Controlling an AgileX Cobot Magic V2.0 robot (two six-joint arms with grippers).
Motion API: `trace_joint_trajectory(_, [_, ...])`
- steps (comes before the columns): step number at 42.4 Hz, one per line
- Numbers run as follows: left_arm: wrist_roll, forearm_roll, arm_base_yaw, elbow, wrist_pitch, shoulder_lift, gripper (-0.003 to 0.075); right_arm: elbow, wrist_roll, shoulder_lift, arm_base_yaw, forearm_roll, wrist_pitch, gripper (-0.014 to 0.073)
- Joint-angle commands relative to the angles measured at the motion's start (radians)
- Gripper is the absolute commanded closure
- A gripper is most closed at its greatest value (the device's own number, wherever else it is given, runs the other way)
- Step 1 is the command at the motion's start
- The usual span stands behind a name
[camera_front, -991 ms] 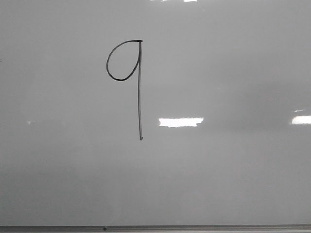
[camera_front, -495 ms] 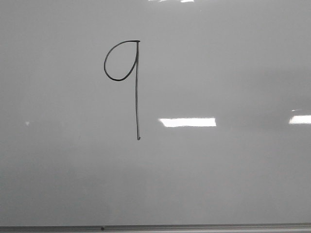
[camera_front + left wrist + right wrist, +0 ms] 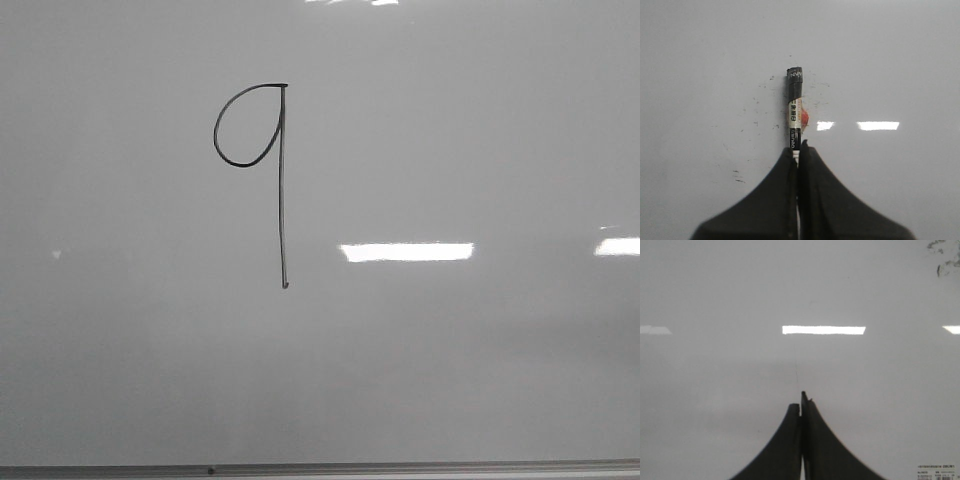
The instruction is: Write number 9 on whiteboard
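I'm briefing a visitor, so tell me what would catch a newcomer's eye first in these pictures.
First the number 9, a thin black line left of centre on the whiteboard, with a bright light reflection to its right. Next, in the left wrist view, the left gripper shut on a black marker.

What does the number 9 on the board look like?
The number 9 is a thin black marker line on the glossy pale whiteboard. It has a rounded oval loop at the top left, closed by a short flat stroke, and a long straight tail that runs down and ends in a tiny hook. It stands upright, left of the board's middle. Nothing touches it in the front view.
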Motion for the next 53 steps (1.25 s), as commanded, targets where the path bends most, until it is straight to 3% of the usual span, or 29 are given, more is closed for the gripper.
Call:
trace_joint_trajectory(1, [-0.011,-0.001,0.002,0.001,-0.075,-0.018,0.0739,-0.003,0.002,-0.029,-0.017,-0.013,-0.02,0.0662])
trace_joint_trajectory(11, [-0.011,-0.001,0.002,0.001,-0.075,-0.018,0.0739,-0.003,0.002,-0.095,-0.021,-0.013,0.054,0.0662])
trace_joint_trajectory(53, [-0.011,-0.001,0.002,0.001,-0.075,-0.018,0.0739,-0.003,0.002,-0.095,-0.021,-0.013,0.054,0.0662])
